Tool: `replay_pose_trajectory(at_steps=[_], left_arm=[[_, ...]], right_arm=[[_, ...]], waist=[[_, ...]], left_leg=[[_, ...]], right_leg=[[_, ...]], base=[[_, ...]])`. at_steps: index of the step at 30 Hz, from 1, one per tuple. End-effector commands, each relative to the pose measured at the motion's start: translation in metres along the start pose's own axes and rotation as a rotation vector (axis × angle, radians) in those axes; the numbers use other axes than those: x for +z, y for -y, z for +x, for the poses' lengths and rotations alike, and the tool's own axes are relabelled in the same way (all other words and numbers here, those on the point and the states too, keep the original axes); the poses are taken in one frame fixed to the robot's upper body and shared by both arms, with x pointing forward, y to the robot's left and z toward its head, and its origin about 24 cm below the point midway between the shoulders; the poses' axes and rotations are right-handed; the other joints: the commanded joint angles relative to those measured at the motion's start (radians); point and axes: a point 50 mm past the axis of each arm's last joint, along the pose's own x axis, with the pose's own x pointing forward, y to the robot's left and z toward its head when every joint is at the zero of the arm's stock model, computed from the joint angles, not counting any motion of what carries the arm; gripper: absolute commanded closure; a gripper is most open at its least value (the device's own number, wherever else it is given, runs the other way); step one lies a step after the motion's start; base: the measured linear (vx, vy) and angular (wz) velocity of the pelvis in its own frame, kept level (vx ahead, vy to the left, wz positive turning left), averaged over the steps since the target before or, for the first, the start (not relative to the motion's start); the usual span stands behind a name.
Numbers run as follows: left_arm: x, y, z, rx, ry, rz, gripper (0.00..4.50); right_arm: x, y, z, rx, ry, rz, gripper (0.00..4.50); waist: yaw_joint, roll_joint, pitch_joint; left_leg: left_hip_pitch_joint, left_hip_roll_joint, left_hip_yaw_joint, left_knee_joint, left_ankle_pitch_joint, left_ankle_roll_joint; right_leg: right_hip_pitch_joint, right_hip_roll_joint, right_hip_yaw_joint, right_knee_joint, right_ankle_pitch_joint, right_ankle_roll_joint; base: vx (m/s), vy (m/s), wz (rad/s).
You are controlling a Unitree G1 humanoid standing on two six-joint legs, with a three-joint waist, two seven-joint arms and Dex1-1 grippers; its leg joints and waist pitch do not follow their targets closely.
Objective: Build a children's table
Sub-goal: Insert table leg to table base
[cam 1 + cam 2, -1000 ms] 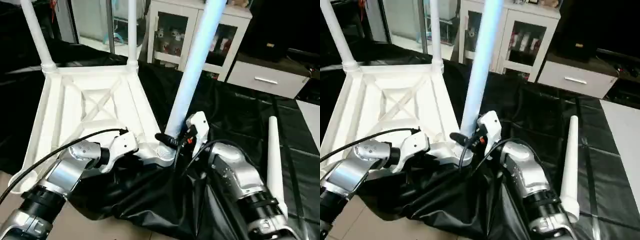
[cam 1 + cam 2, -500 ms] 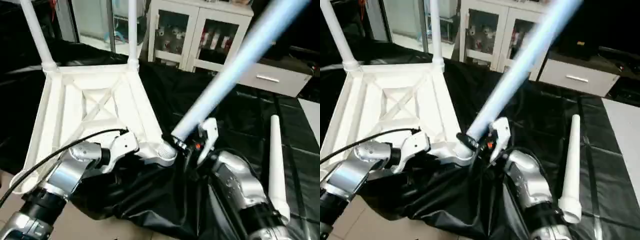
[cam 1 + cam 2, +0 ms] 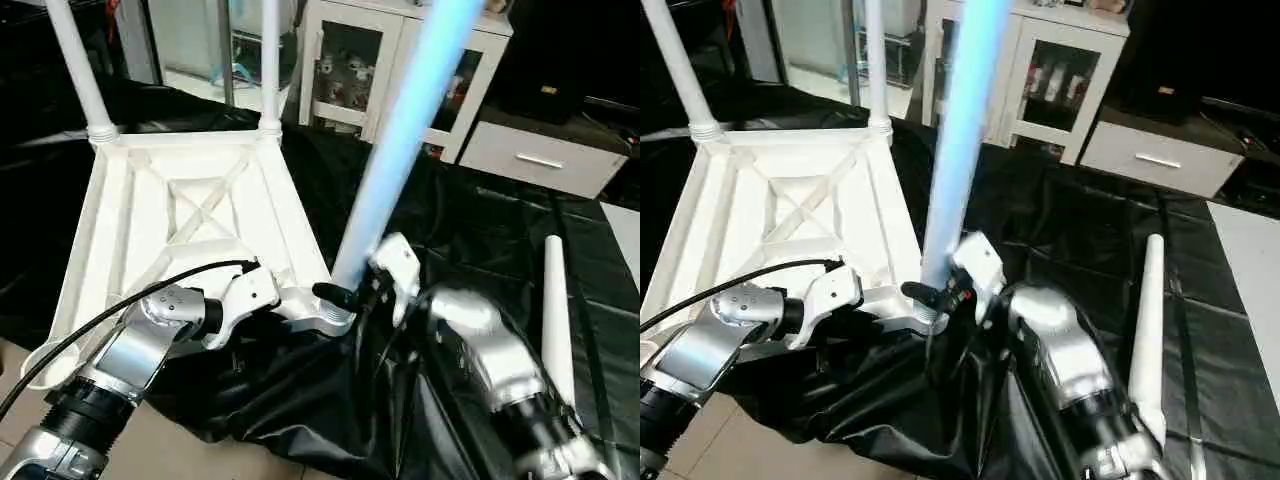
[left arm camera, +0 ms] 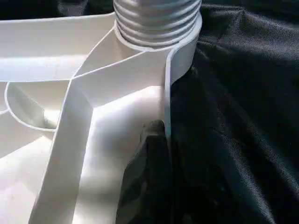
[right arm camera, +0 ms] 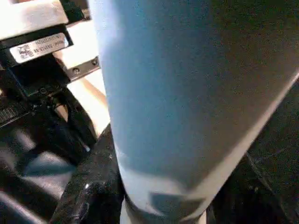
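right end effector (image 3: 345, 293) grips the third leg (image 3: 400, 150) low down, its foot at the near corner socket (image 3: 322, 318) of the upturned tabletop (image 3: 180, 215) on the black-draped counter (image 3: 480, 230). left end effector (image 4: 156, 135) pinches the tabletop's side wall, nearly closed. to seat the leg well, keep it square over the socket and the top steady; whether it is fully in is hard to judge. white ribbed underside, two legs (image 3: 268, 60) standing at the far corners, one spare leg (image 3: 556, 310) lying to the right.
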Motion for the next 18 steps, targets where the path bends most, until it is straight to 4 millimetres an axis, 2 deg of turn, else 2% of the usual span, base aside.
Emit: replay_pose_trajectory(at_steps=[1, 5, 7, 10, 13, 14, 15, 18], left_arm=[[0.011, -0.011, -0.006, 0.084, 0.069, -0.003, 4.5], [0.011, -0.012, -0.007, 0.088, 0.069, -0.002, 4.5], [0.011, -0.012, -0.007, 0.09, 0.069, -0.001, 4.5], [0.011, -0.014, -0.008, 0.11, 0.067, 0.003, 4.5], [0.009, -0.018, -0.009, 0.13, 0.062, 0.002, 4.5], [0.008, -0.018, -0.009, 0.129, 0.062, 0.0, 4.5], [0.008, -0.018, -0.01, 0.127, 0.062, -0.002, 4.5], [0.008, -0.02, -0.01, 0.126, 0.062, -0.007, 4.5]], right_arm=[[-0.073, -0.019, -0.005, 0.052, -0.306, 0.224, 2.64], [-0.079, -0.01, -0.005, -0.038, -0.307, 0.266, 2.64], [-0.084, -0.009, -0.007, -0.061, -0.328, 0.244, 2.64], [-0.085, -0.014, -0.01, -0.04, -0.318, 0.25, 2.64], [-0.087, -0.016, -0.01, -0.036, -0.316, 0.254, 2.64], [-0.087, -0.016, -0.01, -0.038, -0.317, 0.251, 2.64], [-0.088, -0.015, -0.009, -0.041, -0.318, 0.252, 2.64], [-0.089, -0.014, -0.008, -0.049, -0.316, 0.253, 2.64]], waist=[[-0.008, 0.001, -0.016], [-0.013, 0.0, -0.014], [-0.019, -0.001, -0.011], [-0.026, 0.001, -0.009], [-0.028, 0.004, -0.013], [-0.028, 0.003, -0.013], [-0.026, 0.006, -0.012], [-0.026, 0.003, -0.011]], left_leg=[[0.002, 0.082, -0.047, -0.095, -0.454, -0.013], [0.006, 0.08, -0.05, -0.094, -0.489, -0.022], [0.013, 0.078, -0.054, -0.089, -0.529, -0.027], [0.02, 0.078, -0.059, -0.09, -0.575, -0.03], [0.017, 0.08, -0.061, -0.098, -0.583, -0.033], [0.016, 0.08, -0.06, -0.099, -0.579, -0.031], [0.018, 0.08, -0.059, -0.1, -0.578, -0.03], [0.019, 0.077, -0.057, -0.096, -0.57, -0.023]], right_leg=[[-0.001, -0.101, 0.059, -0.1, -0.677, -0.058], [-0.006, -0.103, 0.056, -0.106, -0.714, -0.053], [-0.012, -0.105, 0.049, -0.118, -0.784, -0.031], [-0.013, -0.102, 0.042, -0.124, -0.812, -0.017], [-0.006, -0.102, 0.042, -0.121, -0.768, -0.024], [-0.005, -0.102, 0.043, -0.121, -0.758, -0.026], [-0.008, -0.102, 0.046, -0.121, -0.752, -0.031], [-0.011, -0.105, 0.046, -0.127, -0.784, -0.025]], base=[[0.0, 0.0, 0.0], [0.0, 0.0, 0.0], [0.0, 0.0, 0.0], [0.0, 0.0, 0.0], [0.0, 0.0, 0.0], [0.0, 0.0, 0.0], [0.0, 0.0, 0.0], [0.0, 0.0, 0.0]])
